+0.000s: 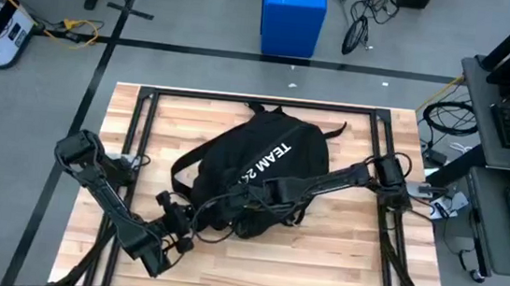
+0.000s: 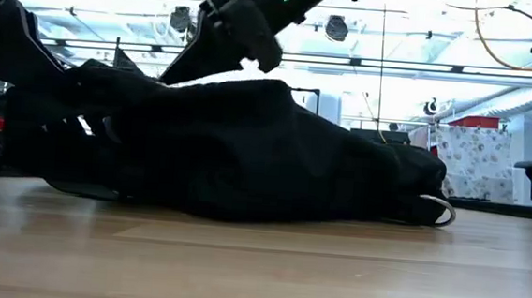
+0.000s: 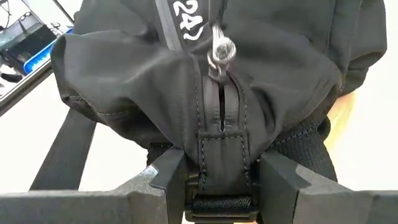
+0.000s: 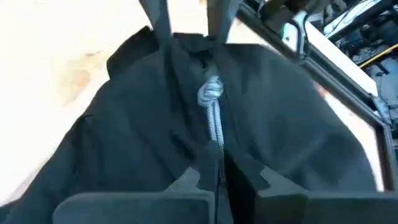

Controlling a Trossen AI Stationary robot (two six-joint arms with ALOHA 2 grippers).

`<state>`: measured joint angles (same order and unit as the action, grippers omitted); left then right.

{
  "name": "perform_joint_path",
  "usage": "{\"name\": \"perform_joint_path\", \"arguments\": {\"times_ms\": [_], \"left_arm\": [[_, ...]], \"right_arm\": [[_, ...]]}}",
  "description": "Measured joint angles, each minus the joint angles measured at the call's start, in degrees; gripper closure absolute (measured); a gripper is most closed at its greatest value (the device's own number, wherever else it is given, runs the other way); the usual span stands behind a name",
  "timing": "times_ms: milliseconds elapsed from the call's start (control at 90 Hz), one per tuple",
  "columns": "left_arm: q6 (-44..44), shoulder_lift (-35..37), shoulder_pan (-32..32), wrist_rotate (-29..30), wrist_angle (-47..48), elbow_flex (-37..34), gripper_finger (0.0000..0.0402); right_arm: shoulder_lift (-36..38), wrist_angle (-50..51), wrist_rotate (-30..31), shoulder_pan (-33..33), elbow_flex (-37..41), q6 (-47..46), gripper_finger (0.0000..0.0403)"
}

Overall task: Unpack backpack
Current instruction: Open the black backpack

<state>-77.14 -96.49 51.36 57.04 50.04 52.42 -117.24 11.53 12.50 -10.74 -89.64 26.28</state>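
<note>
Black fabric fills the middle of the wooden table (image 1: 337, 264): the backpack (image 1: 262, 167) lies flat there, its white lettering facing up, straps trailing off toward twelve o'clock. From about eight o'clock the left gripper (image 3: 222, 186) reaches in at the near edge of the bag, and its jaws are closed on a black webbing tab (image 3: 222, 158) at the end of the zipper, the fingers pressed against either side of it. Just beyond that tab hangs a metal zipper pull (image 3: 221, 53) (the zip looks slightly open below it). From three o'clock the right gripper (image 4: 217, 186) stretches across the bag's near half, its jaws pinched nearly together on a grey cord (image 4: 214, 124) with a knot at its end, which lies over the dark cloth.
</note>
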Motion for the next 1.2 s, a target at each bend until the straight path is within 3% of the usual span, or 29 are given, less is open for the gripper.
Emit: {"name": "perform_joint_path", "arguments": {"times_ms": [344,744,1200], "left_arm": [[0.0,0.0,0.1,-2.0,0.0,0.0,0.0267],[0.0,0.0,0.6,-5.9,0.0,0.0,0.0267],[-0.6,0.0,6.7,-10.4,-4.7,0.0,0.0267]], "right_arm": [[1.7,11.4,11.2,0.2,0.0,-1.5,0.0403],[1.7,23.8,14.8,4.4,0.0,-5.9,0.0403],[6.9,38.6,15.0,13.2,0.1,-6.1,0.0403]]}}
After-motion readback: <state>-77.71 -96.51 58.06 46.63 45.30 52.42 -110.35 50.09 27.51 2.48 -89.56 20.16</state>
